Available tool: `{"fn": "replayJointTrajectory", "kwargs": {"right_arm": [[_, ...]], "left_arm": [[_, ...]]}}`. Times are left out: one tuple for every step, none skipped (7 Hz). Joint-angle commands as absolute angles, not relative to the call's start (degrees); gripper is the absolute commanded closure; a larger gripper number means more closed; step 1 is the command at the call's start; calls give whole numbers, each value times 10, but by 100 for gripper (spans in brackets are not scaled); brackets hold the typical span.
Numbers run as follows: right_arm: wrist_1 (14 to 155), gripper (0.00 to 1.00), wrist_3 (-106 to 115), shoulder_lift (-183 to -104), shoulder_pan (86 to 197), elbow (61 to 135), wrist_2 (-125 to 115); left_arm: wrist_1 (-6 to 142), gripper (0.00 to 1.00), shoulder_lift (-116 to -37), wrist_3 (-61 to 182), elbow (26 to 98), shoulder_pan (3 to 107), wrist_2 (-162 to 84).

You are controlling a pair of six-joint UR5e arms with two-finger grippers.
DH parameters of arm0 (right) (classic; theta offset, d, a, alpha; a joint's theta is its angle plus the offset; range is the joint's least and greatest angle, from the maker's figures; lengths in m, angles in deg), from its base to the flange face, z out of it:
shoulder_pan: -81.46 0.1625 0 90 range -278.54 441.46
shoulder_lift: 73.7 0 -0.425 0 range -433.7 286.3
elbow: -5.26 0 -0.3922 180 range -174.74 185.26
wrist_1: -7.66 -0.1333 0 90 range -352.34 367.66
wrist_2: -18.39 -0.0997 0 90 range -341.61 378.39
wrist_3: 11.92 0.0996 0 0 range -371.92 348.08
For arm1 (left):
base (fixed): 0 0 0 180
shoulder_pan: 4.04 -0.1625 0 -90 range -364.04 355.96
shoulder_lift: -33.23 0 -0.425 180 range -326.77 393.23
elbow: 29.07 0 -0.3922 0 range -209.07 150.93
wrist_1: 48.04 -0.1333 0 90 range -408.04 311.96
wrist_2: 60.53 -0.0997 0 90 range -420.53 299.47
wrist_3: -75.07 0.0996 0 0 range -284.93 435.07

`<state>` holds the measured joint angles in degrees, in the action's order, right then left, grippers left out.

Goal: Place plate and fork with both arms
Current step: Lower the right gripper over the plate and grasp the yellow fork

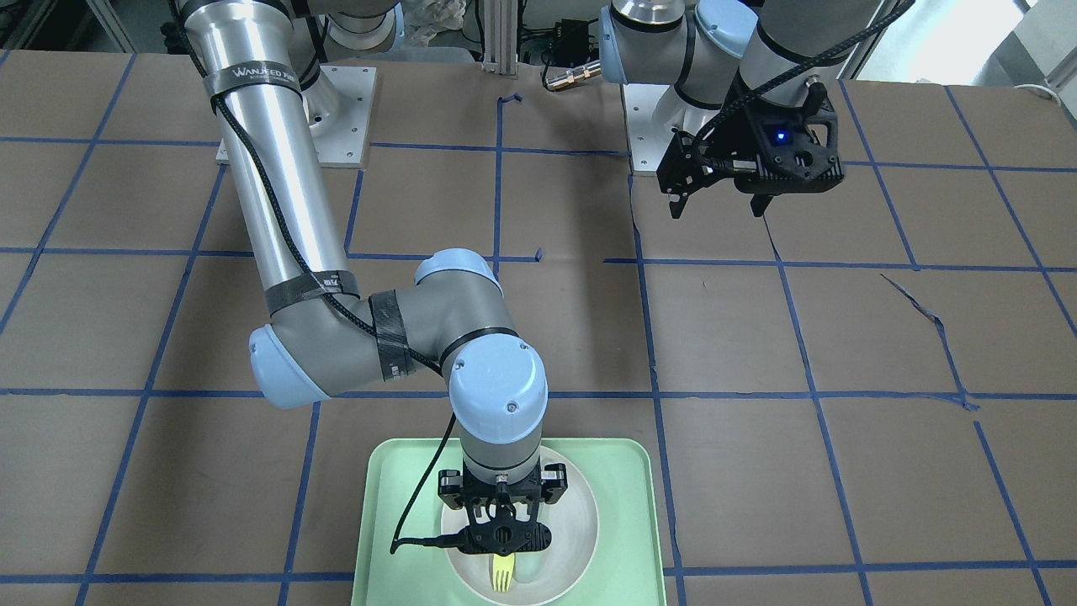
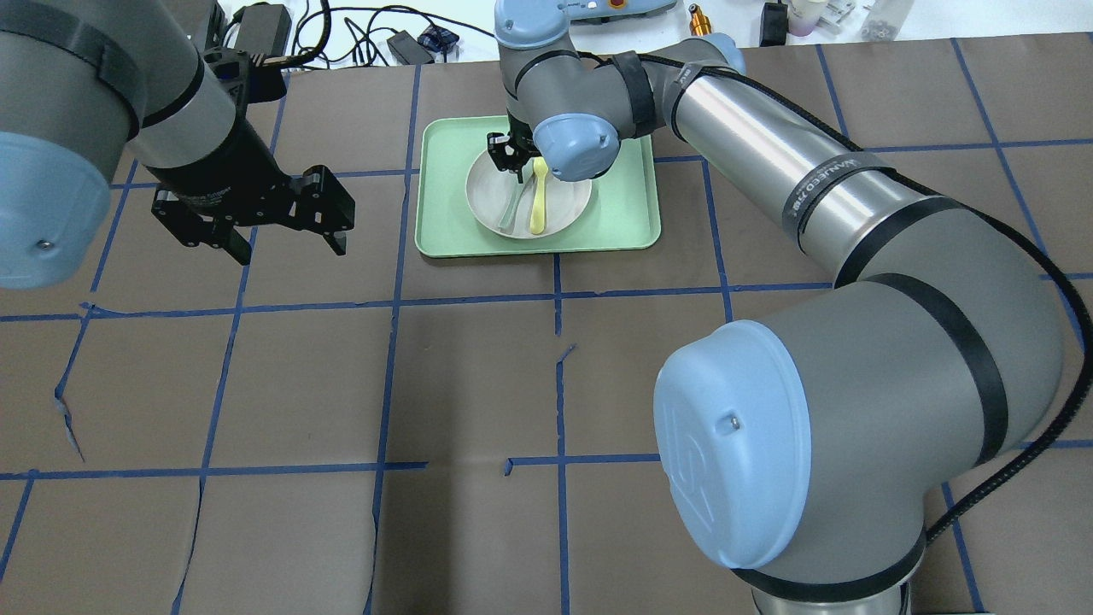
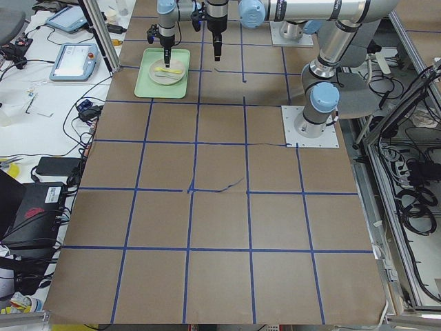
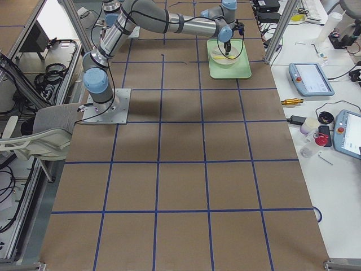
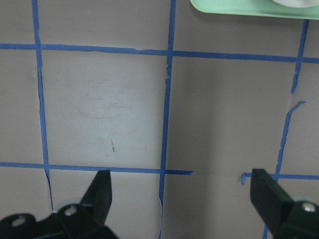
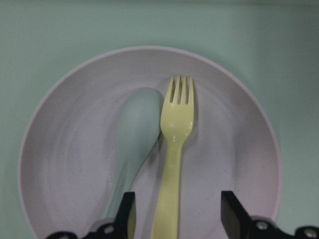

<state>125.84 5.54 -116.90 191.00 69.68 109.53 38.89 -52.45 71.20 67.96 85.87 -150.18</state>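
The off-white plate (image 6: 70,149) lies in the mint-green tray (image 2: 623,222). The yellow fork (image 6: 175,124) lies in the plate, tines toward the far rim, beside a pale grey-green spoon (image 6: 137,124). My right gripper (image 6: 177,211) is open just above the plate, one finger on each side of the fork's handle, not closed on it. It also shows in the overhead view (image 2: 512,158) and the front view (image 1: 502,547). My left gripper (image 2: 290,250) is open and empty, above bare table left of the tray, and also shows in its wrist view (image 5: 180,186).
The table is brown paper with a blue tape grid, torn in places. The tray sits at the far middle of the table, and its edge shows at the top of the left wrist view (image 5: 239,6). Cables and devices lie beyond the far edge.
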Motion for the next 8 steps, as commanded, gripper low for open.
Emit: {"fn": "replayJointTrajectory", "kwargs": {"right_arm": [[1260, 44, 57, -1166, 1914, 713, 1080], [1262, 48, 57, -1162, 1914, 713, 1080], [1262, 55, 57, -1162, 1915, 713, 1079], [1262, 55, 57, -1157, 1915, 714, 1079], [1263, 55, 56, -1151, 1915, 714, 1079], [1263, 55, 55, -1151, 1915, 717, 1080], [1264, 61, 54, -1151, 1915, 717, 1080], [1263, 79, 51, -1151, 1915, 717, 1080]], "left_arm": [[389, 0, -526, 712, 680, 859, -1502], [389, 0, -526, 712, 680, 859, -1502], [389, 0, -526, 711, 680, 859, -1502], [389, 0, -526, 712, 680, 859, -1502], [389, 0, -526, 712, 680, 859, -1502], [389, 0, -526, 711, 680, 859, -1502], [389, 0, -526, 711, 680, 859, -1502], [389, 0, -526, 712, 680, 859, -1502]]}}
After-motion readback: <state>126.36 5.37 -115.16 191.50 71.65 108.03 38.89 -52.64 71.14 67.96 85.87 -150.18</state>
